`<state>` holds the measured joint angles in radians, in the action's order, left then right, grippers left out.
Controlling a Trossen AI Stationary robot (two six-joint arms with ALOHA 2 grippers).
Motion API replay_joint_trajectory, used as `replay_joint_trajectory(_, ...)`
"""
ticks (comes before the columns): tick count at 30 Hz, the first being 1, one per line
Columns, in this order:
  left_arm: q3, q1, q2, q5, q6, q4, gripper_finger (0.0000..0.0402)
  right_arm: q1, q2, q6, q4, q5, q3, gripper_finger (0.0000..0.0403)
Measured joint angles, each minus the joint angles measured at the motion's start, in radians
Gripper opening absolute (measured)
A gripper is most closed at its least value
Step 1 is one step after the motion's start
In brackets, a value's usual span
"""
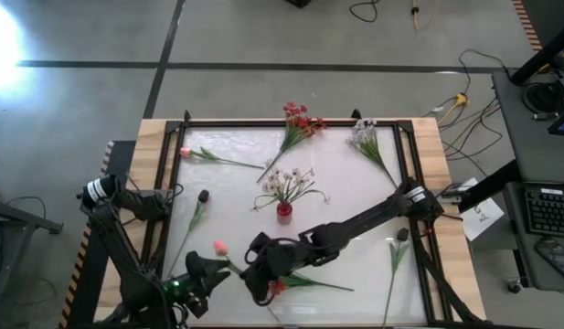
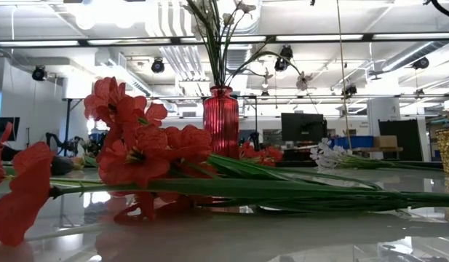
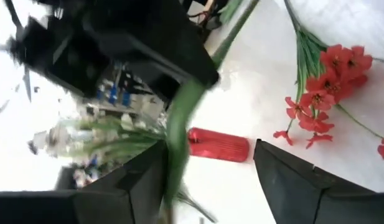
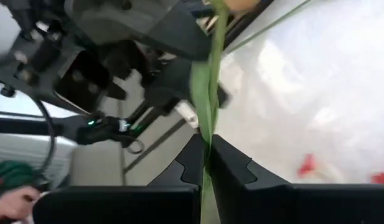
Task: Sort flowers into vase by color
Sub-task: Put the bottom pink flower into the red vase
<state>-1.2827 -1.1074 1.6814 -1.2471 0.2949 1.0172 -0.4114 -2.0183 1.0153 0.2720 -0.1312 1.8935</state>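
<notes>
Two dark arms meet near the front edge of the white table (image 1: 355,201), whose wooden border and black rails frame the work surface. The right gripper (image 1: 260,285), reached in across the table from the right side, is clamped tight on the green stalk of a pink bud flower (image 1: 220,247), the stalk pinched between its fingers (image 4: 232,168). The left gripper (image 1: 211,274) sits just beside it at the front-left, its fingers (image 3: 291,177) spread wide with the same stalk running between them. The red vase (image 1: 284,211) stands upright at the table's centre holding white sprays (image 1: 289,185). A red spray (image 1: 298,122) and a pale spray (image 1: 364,137) lie along the far edge; single stems lie at the left (image 1: 197,215) and right (image 1: 396,256) edges. Open surface remains right of the vase.
</notes>
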Motion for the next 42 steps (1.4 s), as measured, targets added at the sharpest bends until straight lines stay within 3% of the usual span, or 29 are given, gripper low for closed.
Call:
replay_joint_trajectory(6,0.0,-0.017,-0.108,0.074,0.317,0.153,0.0221,0.0,0.121,-0.08,0.219,-0.131,0.0,0.0013)
replay_joint_trajectory(12,0.002,-0.002,-0.207,0.255,0.597,0.209,0.0221,-0.001,0.251,-0.269,0.197,-0.298,0.0,0.0013)
replay_joint_trajectory(18,0.064,-0.001,-0.268,0.258,0.825,0.214,0.0221,-0.039,0.323,-0.64,0.114,-0.656,0.001,0.0013)
replay_joint_trajectory(21,0.116,-0.001,-0.281,0.259,0.922,0.203,0.0221,-0.048,0.328,-0.755,0.103,-0.76,0.001,0.0013)
replay_joint_trajectory(26,0.208,-0.002,-0.291,0.29,1.052,0.128,0.0221,-0.038,0.32,-0.79,0.076,-0.815,-0.016,0.0013)
replay_joint_trajectory(31,0.301,-0.002,-0.295,0.29,1.109,-0.018,0.0221,-0.018,0.317,-0.788,-0.07,-0.774,-0.125,0.0013)
replay_joint_trajectory(37,0.409,0.0,-0.304,0.29,1.138,-0.239,0.0219,-0.011,0.343,-0.829,-0.339,-0.716,-0.297,0.0013)
replay_joint_trajectory(42,0.525,-0.001,-0.316,0.287,1.24,-0.393,0.0205,-0.022,0.381,-1.01,-0.773,-0.817,-0.499,0.0013)
